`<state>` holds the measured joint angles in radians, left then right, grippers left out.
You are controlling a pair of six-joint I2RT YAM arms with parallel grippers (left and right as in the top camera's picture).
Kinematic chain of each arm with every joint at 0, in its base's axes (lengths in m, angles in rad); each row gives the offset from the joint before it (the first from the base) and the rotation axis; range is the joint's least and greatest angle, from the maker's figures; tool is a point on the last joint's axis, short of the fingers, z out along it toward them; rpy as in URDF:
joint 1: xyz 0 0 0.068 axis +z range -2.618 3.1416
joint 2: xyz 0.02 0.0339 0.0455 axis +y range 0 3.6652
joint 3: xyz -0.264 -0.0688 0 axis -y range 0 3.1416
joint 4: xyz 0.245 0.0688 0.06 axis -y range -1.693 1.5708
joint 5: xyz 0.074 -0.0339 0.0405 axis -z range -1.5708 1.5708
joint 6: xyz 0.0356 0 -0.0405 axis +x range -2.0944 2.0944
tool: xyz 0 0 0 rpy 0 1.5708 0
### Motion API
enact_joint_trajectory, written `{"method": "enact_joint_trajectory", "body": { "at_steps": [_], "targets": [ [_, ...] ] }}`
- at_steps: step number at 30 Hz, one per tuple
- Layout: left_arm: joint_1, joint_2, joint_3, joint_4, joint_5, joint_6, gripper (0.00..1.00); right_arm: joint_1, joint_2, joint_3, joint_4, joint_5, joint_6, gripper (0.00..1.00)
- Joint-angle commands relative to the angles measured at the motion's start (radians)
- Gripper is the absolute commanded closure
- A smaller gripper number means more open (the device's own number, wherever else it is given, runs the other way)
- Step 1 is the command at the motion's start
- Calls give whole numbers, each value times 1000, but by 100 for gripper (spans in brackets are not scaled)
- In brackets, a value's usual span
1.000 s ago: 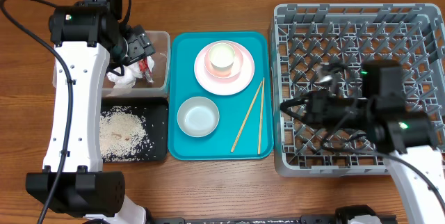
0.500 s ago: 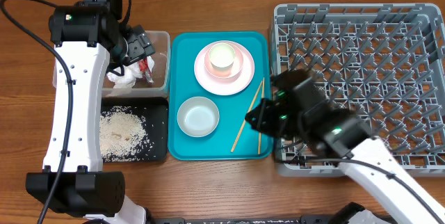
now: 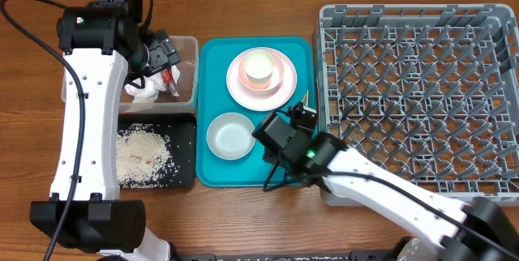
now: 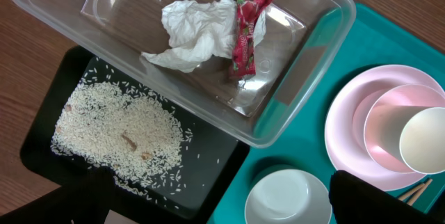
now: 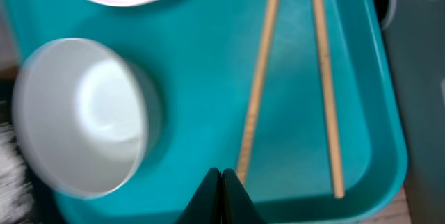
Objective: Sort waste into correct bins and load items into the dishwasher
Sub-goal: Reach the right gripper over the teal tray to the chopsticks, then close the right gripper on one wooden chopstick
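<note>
The crumpled white napkin [image 4: 191, 33] and red wrapper [image 4: 245, 33] lie in the clear tub [image 4: 327, 26]. The rice [image 4: 118, 137] lies in the black tray [image 4: 215, 158]. My left gripper [image 4: 229, 206] is open and empty, held above the tub [image 3: 162, 54]. The white cup [image 3: 259, 65] stands on the pink plate [image 3: 280, 92]. The white bowl [image 3: 231, 135] sits in front of them. My right gripper [image 5: 221, 173] is shut and empty, low over the teal tray beside the lower end of the left chopstick [image 5: 261, 78]. The second chopstick [image 5: 325, 85] lies to its right. The right arm hides most of both in the overhead view.
The teal serving tray [image 3: 212, 58] holds the plate, bowl and chopsticks. The grey dish rack [image 3: 422, 74] stands to its right with nothing in it. The left arm's white link runs down the table's left side.
My right arm has swung left from over the dish rack to over the teal tray's front right part, by the chopsticks. The left arm has not moved.
</note>
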<state>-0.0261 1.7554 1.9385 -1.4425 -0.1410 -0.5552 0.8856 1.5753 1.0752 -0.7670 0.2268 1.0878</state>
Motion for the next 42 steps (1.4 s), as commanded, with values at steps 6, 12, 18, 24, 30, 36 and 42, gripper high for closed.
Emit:
{"method": "enact_joint_trajectory", "body": {
  "at_steps": [6,12,18,24,30,36,42],
  "targets": [
    [0,-3,7,3,-11,2,0,2,84,19,27,101,43,96],
    [0,-2,7,3,-11,2,0,2,132,19,76,113,43,96],
    [0,-3,7,3,-11,2,0,2,198,19,82,148,43,95],
    [0,-3,7,3,-11,2,0,2,213,19,90,166,43,91],
    [0,-3,7,3,-11,2,0,2,220,18,118,166,43,91],
    [0,-3,7,3,-11,2,0,2,224,6,130,209,43,87],
    [0,-3,7,3,-11,2,0,2,226,-27,183,219,43,82]
  ]
}}
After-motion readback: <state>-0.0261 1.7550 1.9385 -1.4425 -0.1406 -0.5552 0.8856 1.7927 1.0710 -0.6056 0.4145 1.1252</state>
